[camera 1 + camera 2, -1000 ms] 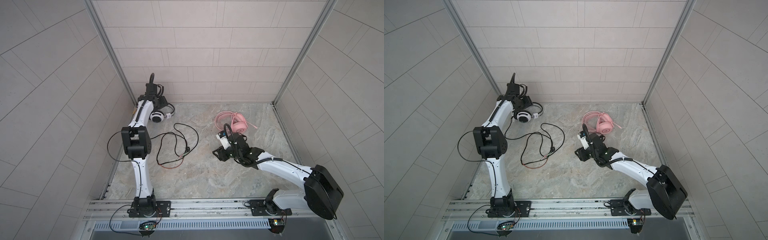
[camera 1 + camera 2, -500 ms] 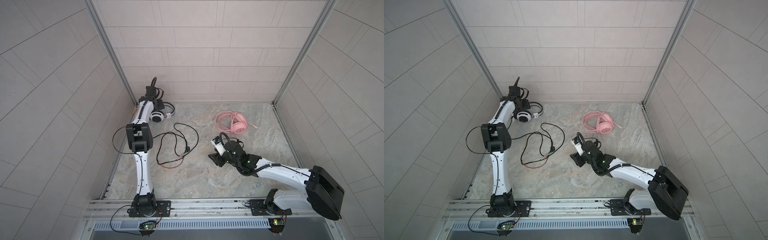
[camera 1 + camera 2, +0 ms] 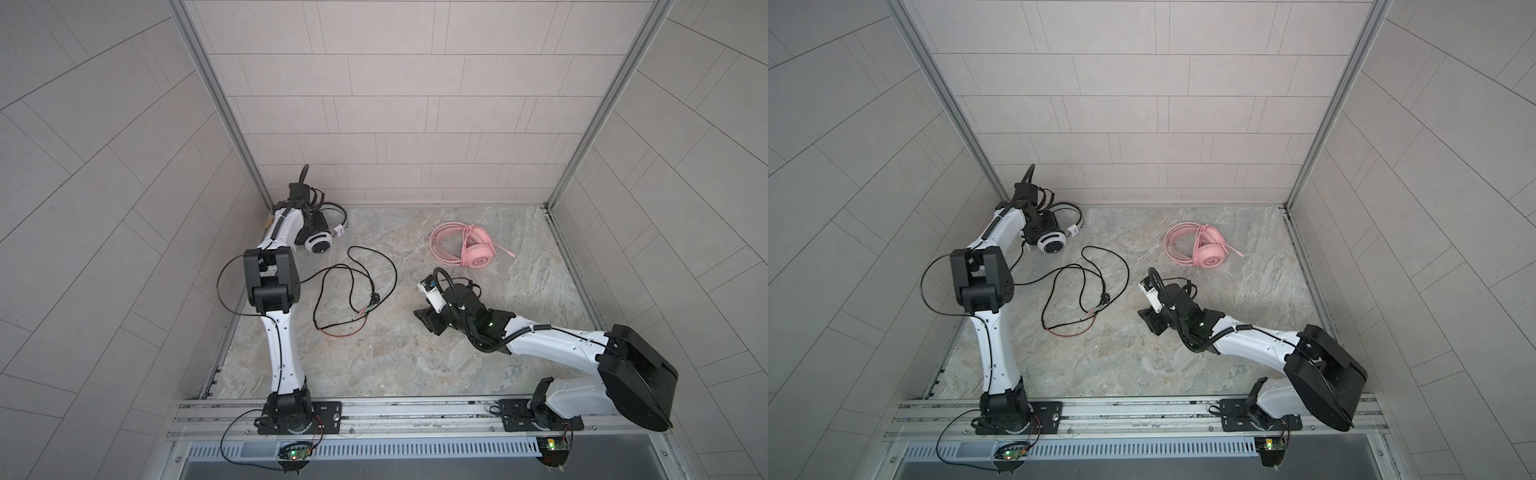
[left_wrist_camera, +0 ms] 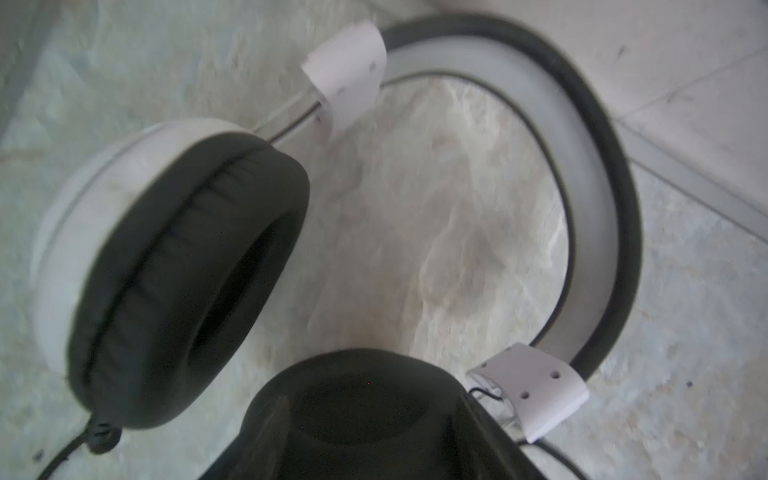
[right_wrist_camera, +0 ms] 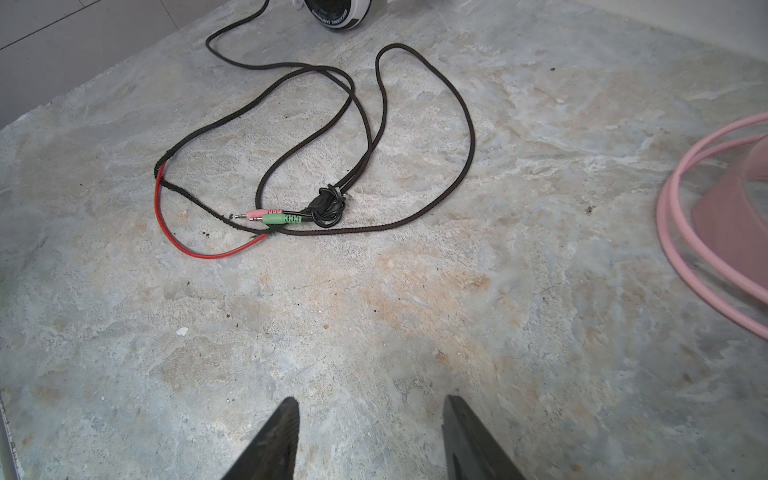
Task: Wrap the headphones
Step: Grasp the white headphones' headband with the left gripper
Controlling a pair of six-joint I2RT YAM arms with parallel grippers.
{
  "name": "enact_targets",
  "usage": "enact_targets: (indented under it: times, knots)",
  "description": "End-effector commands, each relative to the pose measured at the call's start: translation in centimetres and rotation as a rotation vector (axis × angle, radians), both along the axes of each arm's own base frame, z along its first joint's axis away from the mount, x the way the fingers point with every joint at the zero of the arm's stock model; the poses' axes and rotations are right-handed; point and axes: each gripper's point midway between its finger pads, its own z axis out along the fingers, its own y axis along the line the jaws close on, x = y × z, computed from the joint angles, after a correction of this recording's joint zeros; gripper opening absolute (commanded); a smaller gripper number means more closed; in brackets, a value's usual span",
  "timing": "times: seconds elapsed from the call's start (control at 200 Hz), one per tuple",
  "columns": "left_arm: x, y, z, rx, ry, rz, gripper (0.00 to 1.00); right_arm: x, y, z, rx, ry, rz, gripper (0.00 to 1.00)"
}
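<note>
The white-and-black headset (image 3: 319,242) lies in the far left corner of the marble-patterned table (image 3: 374,365), close to the wall. The left gripper (image 3: 311,224) is down on it, above the ear cup that the top views do not show. In the left wrist view a black ear cushion (image 4: 357,399) fills the near edge, the second ear cup (image 4: 166,257) stands beside it, and the headband (image 4: 590,166) curves behind them. The fingers are not clearly seen, so I cannot tell if they grasp the cup or are released.

The thin black cable (image 5: 353,231) of this headset lies loose in wide loops on the table between the two arms. It has a small knot (image 5: 328,205), a pink and a green plug (image 5: 270,216), and a red stretch (image 5: 199,255).

The right gripper (image 5: 371,399) is low over the middle of the table and points toward the cable. Its fingers are released and apart, holding nothing.

The pink headset (image 3: 478,255) lies at the far right side. Its pink cable (image 3: 440,245) is coiled against it, well apart from both grippers.
</note>
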Motion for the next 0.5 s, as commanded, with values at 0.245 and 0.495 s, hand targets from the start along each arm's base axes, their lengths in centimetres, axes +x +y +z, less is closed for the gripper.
enact_targets:
  times: [0.245,0.495]
  knots:
    - [-8.1,-11.8,-1.9,-0.139,0.133,-0.112,0.68,0.5,-0.4,-0.6,-0.032,-0.016,-0.034,0.57]
    - [-13.4,-19.0,-0.2,-0.262,0.118,-0.183,0.68,1.1,-0.9,-1.2,-0.069,-0.02,-0.063,0.57]
